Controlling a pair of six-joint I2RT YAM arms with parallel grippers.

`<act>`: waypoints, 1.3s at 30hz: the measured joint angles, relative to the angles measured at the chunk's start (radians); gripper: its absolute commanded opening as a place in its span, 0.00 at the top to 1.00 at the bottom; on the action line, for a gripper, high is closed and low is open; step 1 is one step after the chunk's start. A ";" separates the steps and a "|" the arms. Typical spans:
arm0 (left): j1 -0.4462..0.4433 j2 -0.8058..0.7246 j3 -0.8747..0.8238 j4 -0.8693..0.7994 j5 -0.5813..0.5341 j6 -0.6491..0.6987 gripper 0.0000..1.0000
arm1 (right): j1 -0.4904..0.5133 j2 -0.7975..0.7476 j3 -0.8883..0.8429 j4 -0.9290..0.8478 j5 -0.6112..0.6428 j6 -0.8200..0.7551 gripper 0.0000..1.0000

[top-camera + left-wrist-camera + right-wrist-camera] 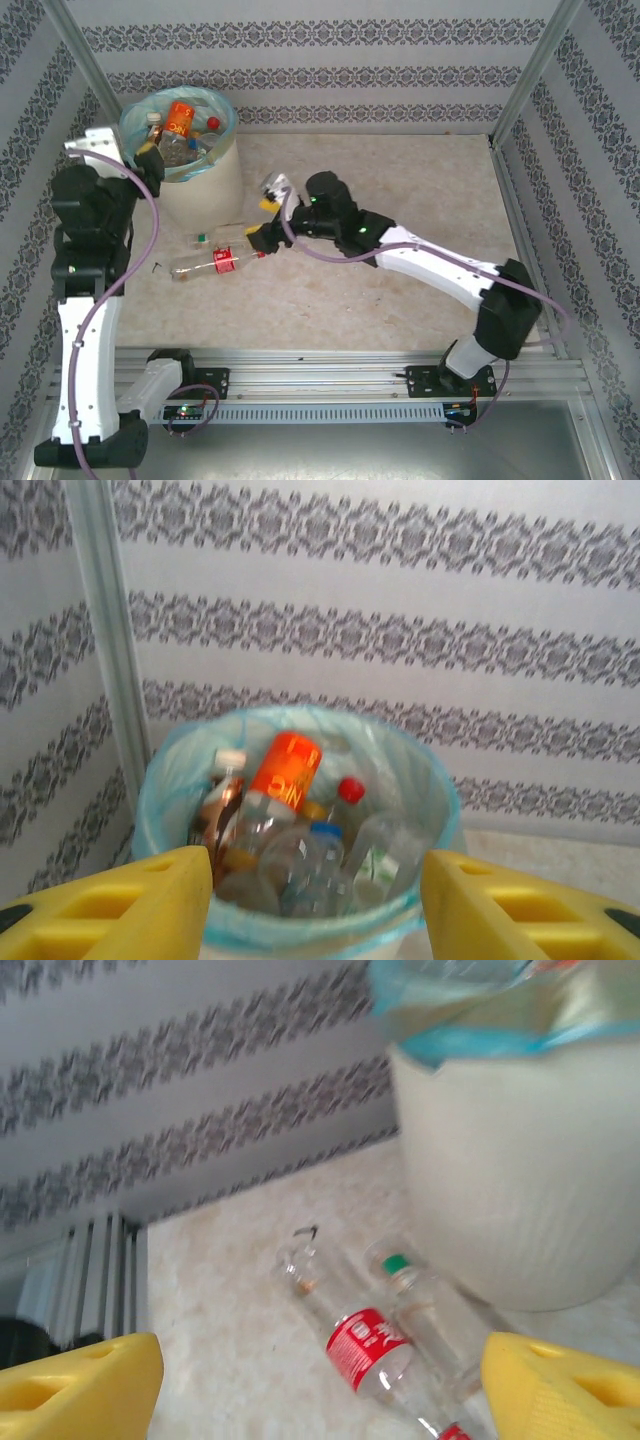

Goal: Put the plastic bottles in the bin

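Note:
The cream bin with its blue-green bag stands at the far left and holds several plastic bottles. My left gripper hovers over its left rim. In the left wrist view that gripper is open with nothing between its fingers, and below it lie an orange-label bottle and clear ones in the bin. My right gripper is open just right of two bottles lying on the table. One has a red label, also. The other has a green cap, also.
The bin's wall rises close behind the two lying bottles. Patterned walls and metal posts enclose the table on three sides. A metal rail with both arm bases runs along the near edge.

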 measured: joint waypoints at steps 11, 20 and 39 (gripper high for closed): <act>0.000 -0.196 -0.369 0.039 -0.101 -0.022 0.38 | 0.029 0.409 0.266 -0.143 -0.057 -0.233 0.16; 0.000 -0.295 -0.491 0.154 -0.167 -0.017 0.34 | 0.029 0.601 0.465 -0.327 -0.002 -0.358 0.18; 0.000 -0.324 -0.538 0.207 -0.177 0.009 0.28 | 0.029 0.729 0.532 -0.536 0.137 -0.515 0.34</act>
